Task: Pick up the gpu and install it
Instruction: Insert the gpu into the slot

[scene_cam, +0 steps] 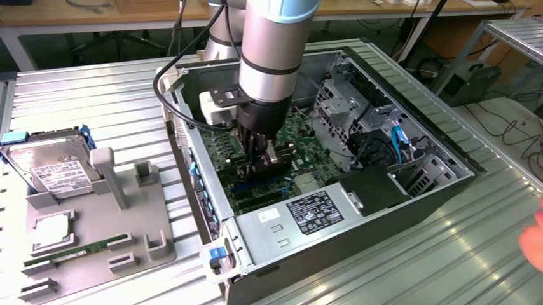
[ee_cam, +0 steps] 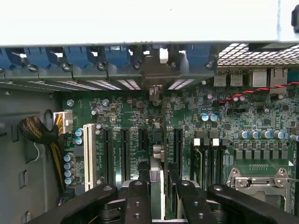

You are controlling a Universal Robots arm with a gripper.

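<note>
- Card first: the gpu (ee_cam: 158, 161) stands on edge between the gripper (ee_cam: 159, 186) fingers, seen edge-on in your wrist view, low over the green motherboard (ee_cam: 140, 116) among its black expansion slots (ee_cam: 125, 149).
- Your jaws are drawn in narrow and clamped on the card's two faces; in the exterior view the gripper (scene_cam: 264, 159) holds it deep inside the open computer case (scene_cam: 441, 184).
- Ahead of the card, your wrist view shows the case's rear wall with blue slot latches (ee_cam: 117, 56) and a row of vented slot covers (ee_cam: 131, 84).
- Inside the case you can also see a white slot (ee_cam: 88, 149), a braided cable bundle (ee_cam: 35, 130), the processor socket (ee_cam: 259, 179), a metal drive cage (scene_cam: 339, 101) and a labelled power supply (scene_cam: 314, 213).
- The case lies on its side on a ribbed metal table (scene_cam: 102, 101).
- On the exterior view's left a grey fixture tray (scene_cam: 93, 235) sits on that table, holding a silver hard drive (scene_cam: 51, 168), a processor chip (scene_cam: 51, 229) and a green memory stick (scene_cam: 76, 249).
- Beyond the table you see wooden desks (scene_cam: 85, 13) and loose cables on the floor.
</note>
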